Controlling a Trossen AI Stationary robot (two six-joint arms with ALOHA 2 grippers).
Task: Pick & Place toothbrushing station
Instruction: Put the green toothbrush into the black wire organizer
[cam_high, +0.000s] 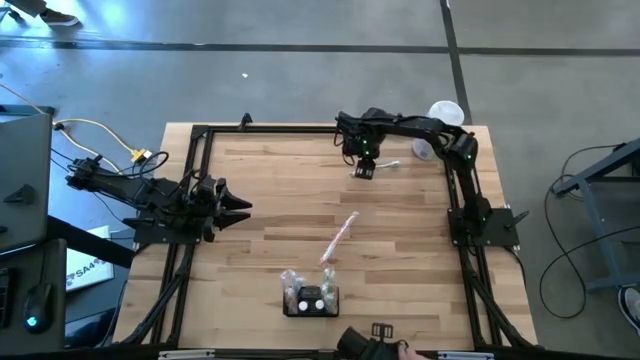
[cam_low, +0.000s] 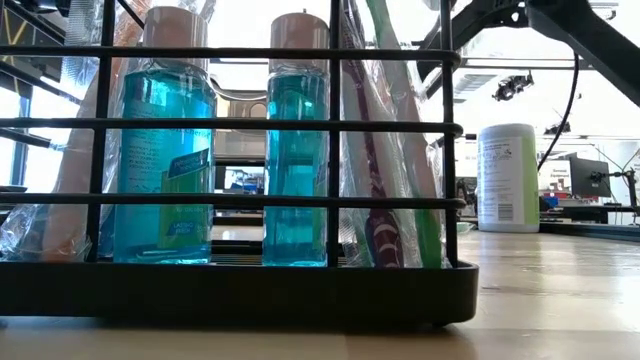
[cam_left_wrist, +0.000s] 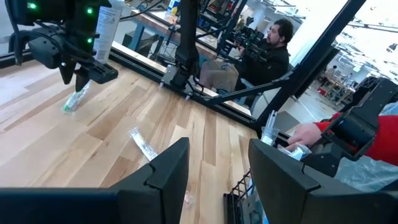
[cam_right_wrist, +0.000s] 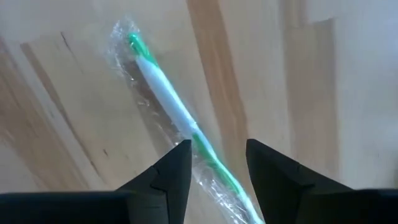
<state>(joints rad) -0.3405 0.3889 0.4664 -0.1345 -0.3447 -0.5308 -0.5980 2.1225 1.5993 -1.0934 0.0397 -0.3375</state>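
In the low view are two blue bottles (cam_low: 170, 160) seen inside the toothbrushing station (cam_high: 311, 299) at the near table (cam_high: 420, 250) edge, while the right gripper (cam_right_wrist: 217, 163), jaws parted and empty, is seen astride a wrapped green toothbrush (cam_right_wrist: 180, 121), the left gripper (cam_left_wrist: 217, 171) open and empty, a person (cam_left_wrist: 267, 53) seated beyond.

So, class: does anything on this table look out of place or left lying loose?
Yes. Two wrapped toothbrushes lie flat on the wood instead of standing in the black rack: a green-and-white one under the right tool, whose fingers are apart, and a pinkish one mid-table. The others stand upright in the rack.
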